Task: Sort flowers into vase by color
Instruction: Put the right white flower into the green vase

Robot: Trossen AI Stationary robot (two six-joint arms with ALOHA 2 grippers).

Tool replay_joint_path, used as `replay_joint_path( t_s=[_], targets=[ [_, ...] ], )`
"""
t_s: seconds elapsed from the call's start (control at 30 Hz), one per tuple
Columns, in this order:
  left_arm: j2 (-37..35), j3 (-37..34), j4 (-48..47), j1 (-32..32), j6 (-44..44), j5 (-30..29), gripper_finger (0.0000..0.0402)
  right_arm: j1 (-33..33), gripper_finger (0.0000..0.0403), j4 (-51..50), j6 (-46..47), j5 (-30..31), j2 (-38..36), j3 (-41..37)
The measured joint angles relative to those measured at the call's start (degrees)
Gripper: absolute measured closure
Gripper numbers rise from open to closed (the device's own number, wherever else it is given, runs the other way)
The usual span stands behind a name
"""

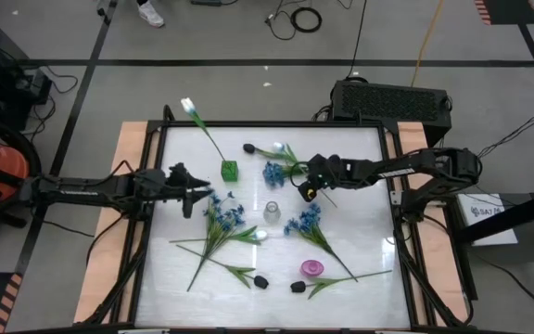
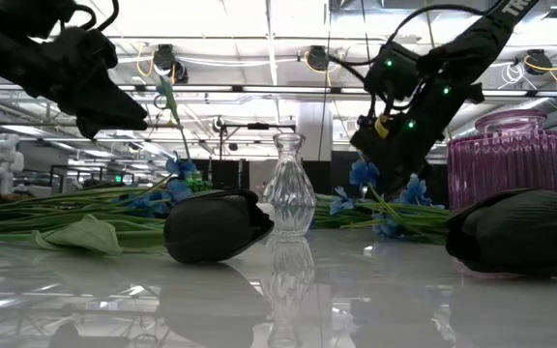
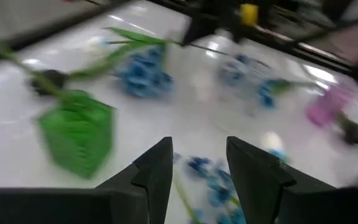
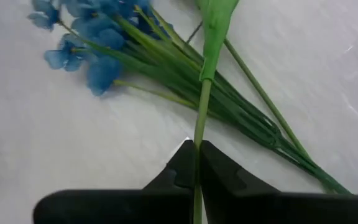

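My right gripper [image 1: 306, 188] [image 4: 197, 167] is shut on a thin green flower stem near the table's middle, beside a blue spray [image 1: 273, 173] [image 4: 89, 37]. My left gripper [image 1: 197, 197] [image 3: 194, 171] is open, hovering over another blue spray [image 1: 221, 215] [image 3: 211, 183] that lies flat on the table. The green vase [image 1: 229, 170] [image 3: 76, 140] holds one white tulip [image 1: 188, 105]. A clear glass vase [image 1: 272, 212] [image 2: 288, 184] and a pink vase [image 1: 311, 268] [image 2: 515, 159] stand upright. Black tulip buds [image 1: 260, 280] [image 2: 216, 225] lie on the table. My right gripper pinches a thin green stem [image 4: 199, 140] between its two fingertips, with the fingers lying along the stem. The stem runs forward from the fingers to a green leaf [image 4: 216, 18], crossing over the blue spray's stems. Which bloom it bears, I cannot tell.
A third blue spray [image 1: 304, 221] lies right of the glass vase. More black buds [image 1: 248, 147] [image 1: 297, 288] and a white bloom [image 1: 260, 234] lie scattered about. Loose green stems [image 1: 216, 249] spread over the near left part of the white table [image 1: 360, 148].
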Motion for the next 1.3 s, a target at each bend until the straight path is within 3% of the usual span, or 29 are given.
replay_joint_path(
  t_s=[0.17,0.27,0.33,0.53,0.7,0.9,0.97,1.3],
  targets=[
    [-1.6,0.0,1.0,0.0,2.2,-14.6,0.0244,0.5,0.04,-1.2,-0.5,-1.0,-4.9,0.0],
    [-2.2,0.0,3.2,0.4,4.5,-18.8,0.0244,1.0,0.04,-2.6,-0.6,-1.7,-8.0,0.0],
    [-2.2,0.0,5.3,1.0,5.7,-17.6,0.0244,1.5,0.04,-3.0,-0.7,-1.9,-10.1,0.0],
    [-2.1,0.0,10.2,2.3,4.8,-5.4,0.0244,4.5,0.04,2.6,-2.5,-1.8,-14.6,0.0],
    [-2.0,0.1,17.3,2.2,4.6,3.3,0.0244,8.9,0.04,30.8,-8.3,-0.3,-11.6,0.1],
    [-2.0,0.1,19.7,2.1,4.6,5.6,0.0244,11.0,0.0401,68.9,-18.8,-0.5,-2.4,0.1],
    [-2.0,0.1,19.7,2.1,4.6,5.6,0.0244,10.5,0.0401,77.5,-20.1,-0.3,1.3,1.3],
    [-1.9,0.1,22.5,2.1,4.3,5.2,0.0244,7.7,0.0401,78.5,-27.1,-3.8,17.6,19.8]
  ],
)
